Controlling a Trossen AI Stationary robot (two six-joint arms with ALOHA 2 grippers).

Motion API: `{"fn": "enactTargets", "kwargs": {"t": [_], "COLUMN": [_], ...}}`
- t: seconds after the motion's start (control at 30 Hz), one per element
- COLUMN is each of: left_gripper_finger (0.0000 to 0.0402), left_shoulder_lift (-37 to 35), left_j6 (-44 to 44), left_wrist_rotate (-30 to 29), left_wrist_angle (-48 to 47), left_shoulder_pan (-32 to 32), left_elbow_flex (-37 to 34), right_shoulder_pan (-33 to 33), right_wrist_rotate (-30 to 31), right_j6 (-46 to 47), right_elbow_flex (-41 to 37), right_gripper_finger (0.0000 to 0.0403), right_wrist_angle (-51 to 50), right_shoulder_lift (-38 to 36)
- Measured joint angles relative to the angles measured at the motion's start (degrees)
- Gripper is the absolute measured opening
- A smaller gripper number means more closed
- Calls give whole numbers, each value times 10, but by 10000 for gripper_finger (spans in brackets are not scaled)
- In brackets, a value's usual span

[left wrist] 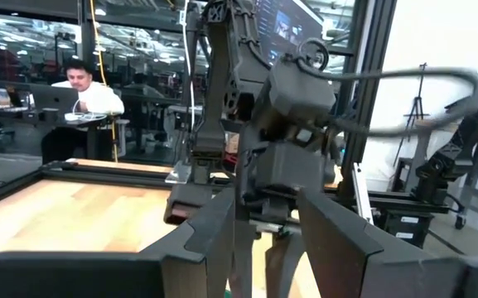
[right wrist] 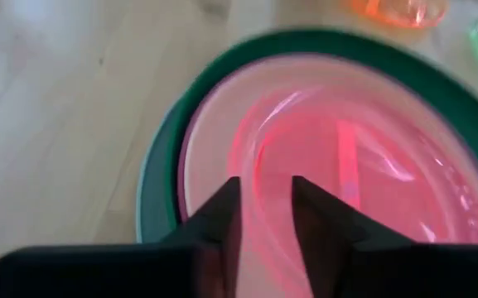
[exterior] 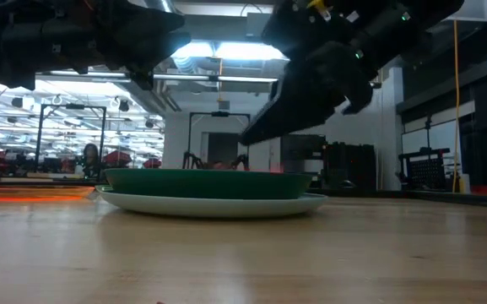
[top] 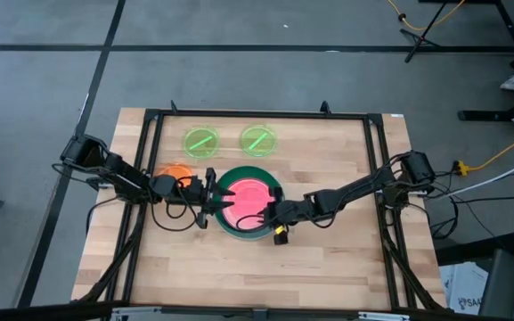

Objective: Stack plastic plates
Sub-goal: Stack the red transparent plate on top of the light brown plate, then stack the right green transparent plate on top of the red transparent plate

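Note:
A stack of plates stands mid-table: a pale blue plate (exterior: pixel 218 203) at the bottom, a dark green plate (top: pixel 238 230) on it, and pink plates (top: pixel 246 200) nested on top, the topmost translucent (right wrist: pixel 363 165). The orange plate (top: pixel 176 171) and two neon green plates (top: pixel 201 141) (top: pixel 258 140) lie flat on the table apart from the stack. My right gripper (right wrist: pixel 265 217) hangs open just above the stack's pink plates, near their right rim (top: pixel 270 214). My left gripper (top: pixel 210 198) is part open high above the stack's left part, pointing level toward the right arm.
A black frame (top: pixel 257 115) runs around the wooden table top. Bare wood lies near of the stack (top: pixel 257 276) and to its right (top: pixel 346 152). Beyond the table a person sits at a desk (left wrist: pixel 85 87).

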Motion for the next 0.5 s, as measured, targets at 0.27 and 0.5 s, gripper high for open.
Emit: {"fn": "enactTargets", "kwargs": {"t": [0.27,0.5], "left_gripper_finger": [130,130], "left_shoulder_lift": [0,0], "left_j6": [0,-1], "left_wrist_rotate": [-2,-4], "left_wrist_angle": [-4,-5], "left_shoulder_pan": [0,0], "left_elbow_flex": [0,0], "right_shoulder_pan": [-3,-43], "right_wrist_rotate": [105,193], "right_j6": [-43,-44], "right_elbow_flex": [0,0], "right_gripper_finger": [168,170], "right_wrist_angle": [-3,-53], "right_shoulder_lift": [-53,-103]}}
